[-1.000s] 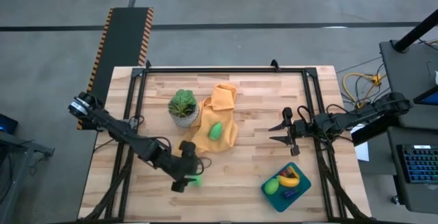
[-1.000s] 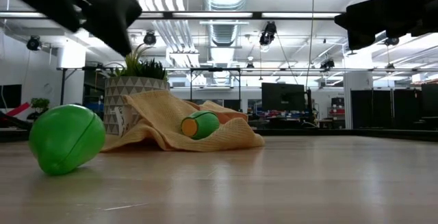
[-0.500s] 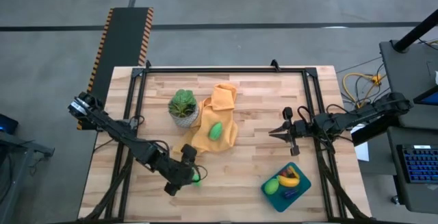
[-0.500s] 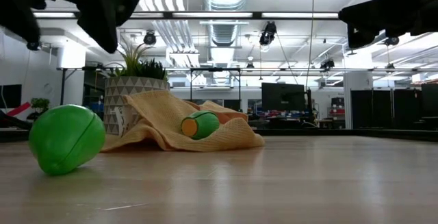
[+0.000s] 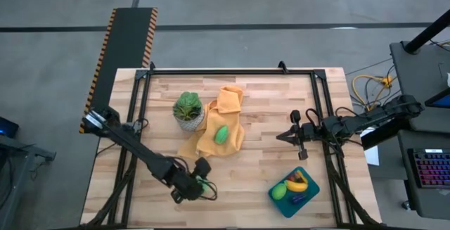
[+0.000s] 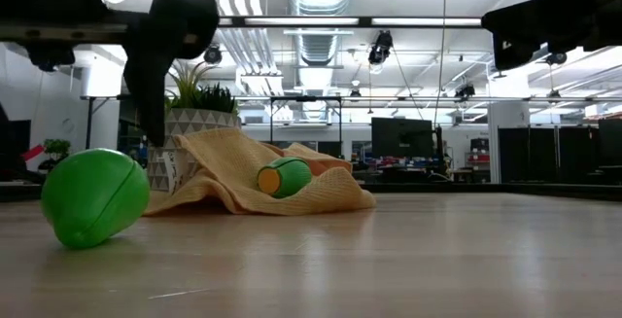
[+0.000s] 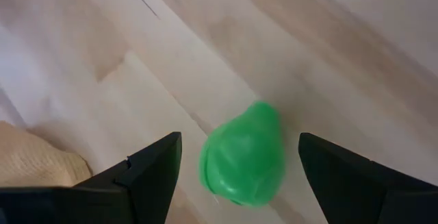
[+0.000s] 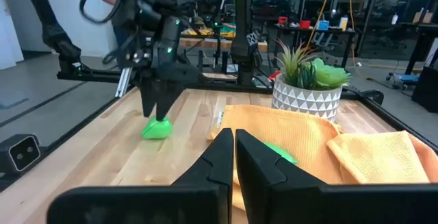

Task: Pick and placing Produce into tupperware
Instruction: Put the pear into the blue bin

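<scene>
I see my left gripper (image 7: 236,159), fingers apart, straddling a round green plastic toy fruit (image 7: 243,157); crumpled orange cloth (image 5: 219,121) lies just beside it. My right gripper (image 5: 281,136) is closed, empty.

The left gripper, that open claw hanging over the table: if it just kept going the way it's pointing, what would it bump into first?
Probably the green toy piece. The left gripper points down at the wooden table with its open fingers on either side of that piece, apparently not yet touching it. Depth is hard to judge.

Left claw (image 7: 236,166) spread wide, pointing down; right claw (image 5: 281,136) shut, raised.
</scene>
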### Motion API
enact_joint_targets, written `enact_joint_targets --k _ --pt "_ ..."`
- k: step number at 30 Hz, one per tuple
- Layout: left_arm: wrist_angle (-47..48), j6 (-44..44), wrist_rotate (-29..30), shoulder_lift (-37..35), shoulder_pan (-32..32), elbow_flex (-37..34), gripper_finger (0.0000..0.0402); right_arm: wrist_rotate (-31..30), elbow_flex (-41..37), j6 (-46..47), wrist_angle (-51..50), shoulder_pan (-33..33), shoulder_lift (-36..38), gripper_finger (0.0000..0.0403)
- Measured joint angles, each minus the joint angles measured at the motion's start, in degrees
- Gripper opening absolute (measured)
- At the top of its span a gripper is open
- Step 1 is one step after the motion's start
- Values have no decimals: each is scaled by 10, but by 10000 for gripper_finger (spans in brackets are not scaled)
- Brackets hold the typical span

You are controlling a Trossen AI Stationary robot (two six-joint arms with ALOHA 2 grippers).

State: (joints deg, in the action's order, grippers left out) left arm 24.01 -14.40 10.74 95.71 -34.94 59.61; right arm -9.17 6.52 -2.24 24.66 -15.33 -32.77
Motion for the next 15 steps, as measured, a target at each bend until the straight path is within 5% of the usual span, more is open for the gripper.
enact_joint_targets --k 15 --pt "40 -90 16 79 5 37 279 0 0 7 -3 0 0 9"
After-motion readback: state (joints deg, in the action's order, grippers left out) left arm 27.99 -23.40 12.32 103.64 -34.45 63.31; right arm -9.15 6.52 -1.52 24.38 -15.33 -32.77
